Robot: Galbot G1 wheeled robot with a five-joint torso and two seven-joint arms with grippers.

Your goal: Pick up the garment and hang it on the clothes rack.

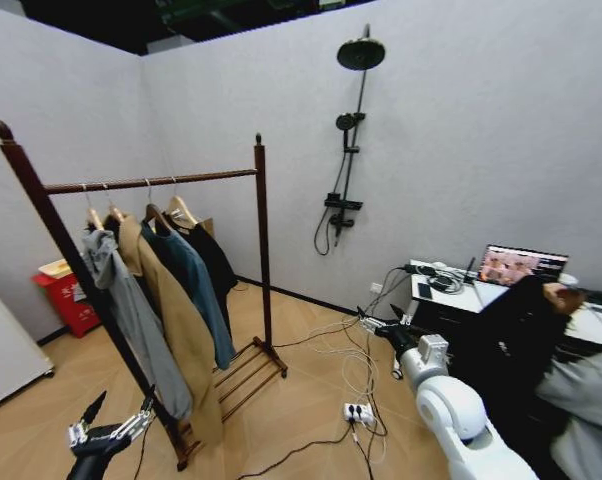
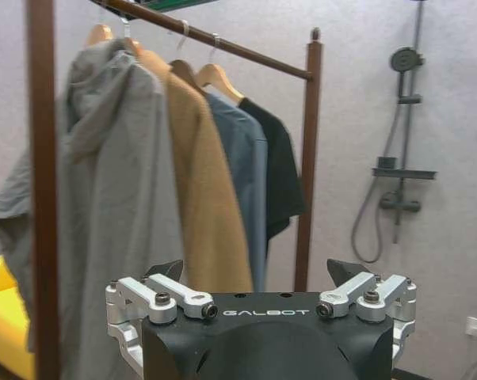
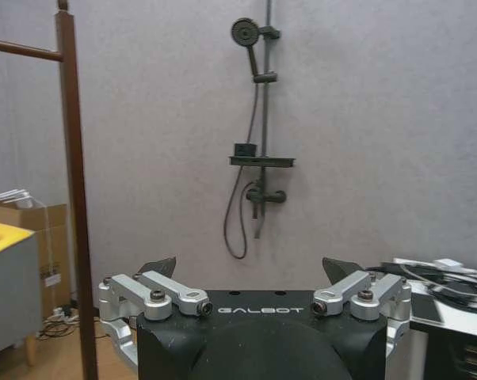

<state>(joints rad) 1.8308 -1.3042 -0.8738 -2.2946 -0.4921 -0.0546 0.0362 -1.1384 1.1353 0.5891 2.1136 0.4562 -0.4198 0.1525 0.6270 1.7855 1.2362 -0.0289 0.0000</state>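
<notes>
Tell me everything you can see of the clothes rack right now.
The clothes rack is dark red-brown wood: two posts with rounded finials, one horizontal rail, a slatted low shelf on feet. It stands upright on the wood floor near the grey wall. Four garments hang from the rail on hangers, crowded toward its left end: a grey hoodie, a tan coat, a blue jacket and a black garment. The rail's right stretch is bare. Neither gripper touches it.

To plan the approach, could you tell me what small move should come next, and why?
Probably turn right toward the person holding the garment. The black jacket is held by the person at the desk on the right, while the left tool sits low by the rack's foot, open and empty. The right tool, also open, is beyond the post.
</notes>
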